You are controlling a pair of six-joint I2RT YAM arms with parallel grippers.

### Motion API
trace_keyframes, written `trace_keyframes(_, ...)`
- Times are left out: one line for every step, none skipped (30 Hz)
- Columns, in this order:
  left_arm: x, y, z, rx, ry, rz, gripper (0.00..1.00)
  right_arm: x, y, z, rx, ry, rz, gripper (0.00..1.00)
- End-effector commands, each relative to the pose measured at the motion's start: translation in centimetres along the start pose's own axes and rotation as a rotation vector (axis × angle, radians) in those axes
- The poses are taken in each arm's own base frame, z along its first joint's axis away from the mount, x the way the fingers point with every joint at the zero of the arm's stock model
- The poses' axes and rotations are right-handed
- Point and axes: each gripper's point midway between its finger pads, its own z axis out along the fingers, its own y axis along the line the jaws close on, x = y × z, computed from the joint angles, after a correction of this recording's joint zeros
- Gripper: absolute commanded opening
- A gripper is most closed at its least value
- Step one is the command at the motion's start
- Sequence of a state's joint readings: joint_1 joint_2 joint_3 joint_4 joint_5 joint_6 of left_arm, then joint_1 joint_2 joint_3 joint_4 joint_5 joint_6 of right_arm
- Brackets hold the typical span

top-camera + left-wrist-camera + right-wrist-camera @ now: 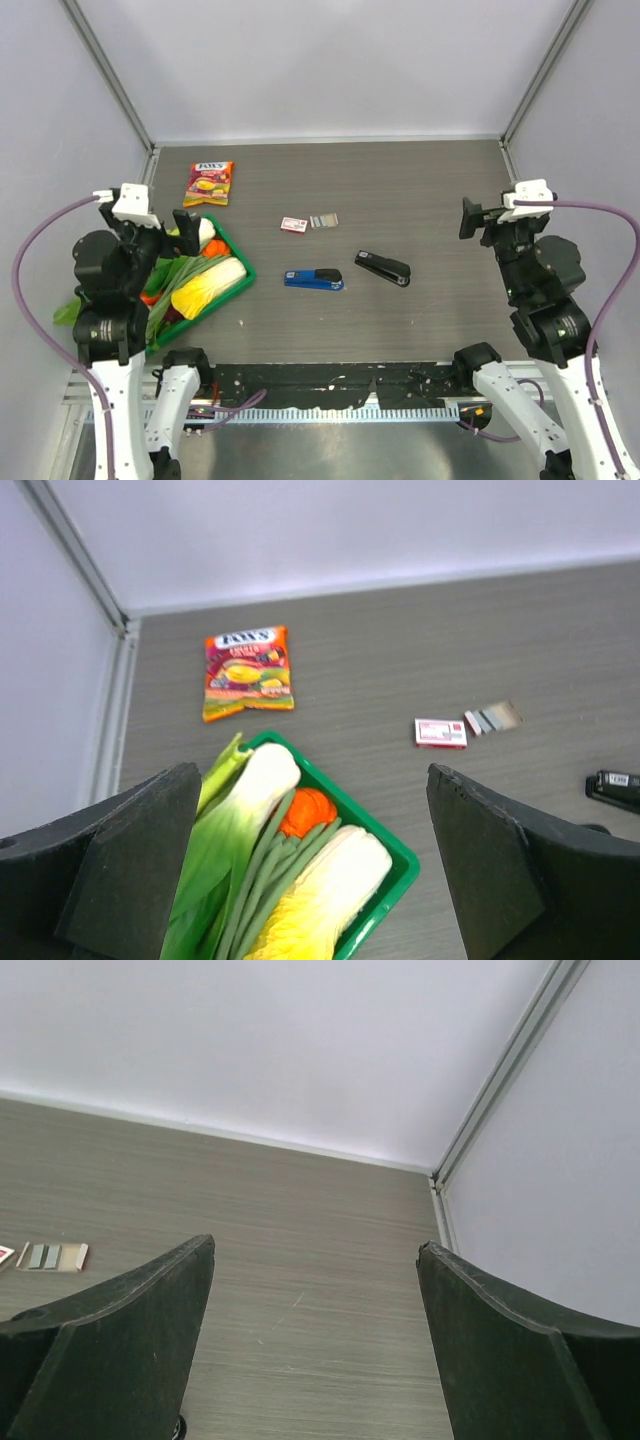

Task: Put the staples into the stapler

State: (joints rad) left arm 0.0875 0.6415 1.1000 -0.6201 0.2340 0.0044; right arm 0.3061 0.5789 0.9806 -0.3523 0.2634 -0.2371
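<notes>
The staples (323, 220) are a short silvery-grey strip lying flat on the table's middle, right of a small red-and-white box (293, 224). They also show in the left wrist view (492, 718) and the right wrist view (52, 1257). A blue stapler (313, 279) and a black stapler (382, 268) lie shut nearer the front. My left gripper (165, 235) is open and empty, raised above the green tray (243, 283). My right gripper (483, 222) is open and empty, raised over the table's right side, far from the staples.
The green tray (395, 865) holds a leek, green beans, cabbage and an orange vegetable. A candy bag (208, 184) lies at the back left. White walls close in the table on three sides. The black stapler's end shows in the left wrist view (613, 788).
</notes>
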Motion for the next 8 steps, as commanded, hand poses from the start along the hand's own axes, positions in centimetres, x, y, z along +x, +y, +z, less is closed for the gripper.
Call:
trace_keyframes(-3.2, 0.8, -2.2, -0.073, -0.093, -0.019, 1.0, -2.1, -0.9, -1.8, 0.012, -0.03, 0.044, 0.88)
trace_keyframes(-3.8, 0.9, -2.6, -0.087, -0.111, -0.019, 1.0, -2.7, -1.1, -2.1, 0.011, -0.038, 0.045, 0.88)
trace_keyframes(-4.1, 1.0, -2.8, -0.097, -0.12, -0.024, 1.0, -2.7, -1.0, -2.2, 0.007, -0.035, 0.044, 0.88)
trace_keyframes(-4.5, 1.2, -3.1, -0.111, -0.131, -0.034, 1.0, -2.7, -1.1, -2.2, 0.008, -0.034, 0.044, 0.88)
trace_keyframes(-4.7, 1.5, -3.3, -0.129, -0.14, -0.035, 1.0, -2.8, -1.1, -2.2, 0.009, -0.039, 0.045, 0.88)
trace_keyframes(-4.9, 1.6, -3.4, -0.135, -0.145, -0.036, 1.0, -2.9, -1.1, -2.2, 0.008, -0.04, 0.046, 0.87)
trace_keyframes(-5.1, 1.7, -3.5, -0.141, -0.151, -0.037, 1.0, -2.9, -1.0, -2.1, 0.005, -0.041, 0.046, 0.88)
trace_keyframes(-5.2, 1.8, -3.6, -0.153, -0.151, -0.044, 1.0, -3.1, -1.0, -2.1, 0.006, -0.047, 0.047, 0.88)
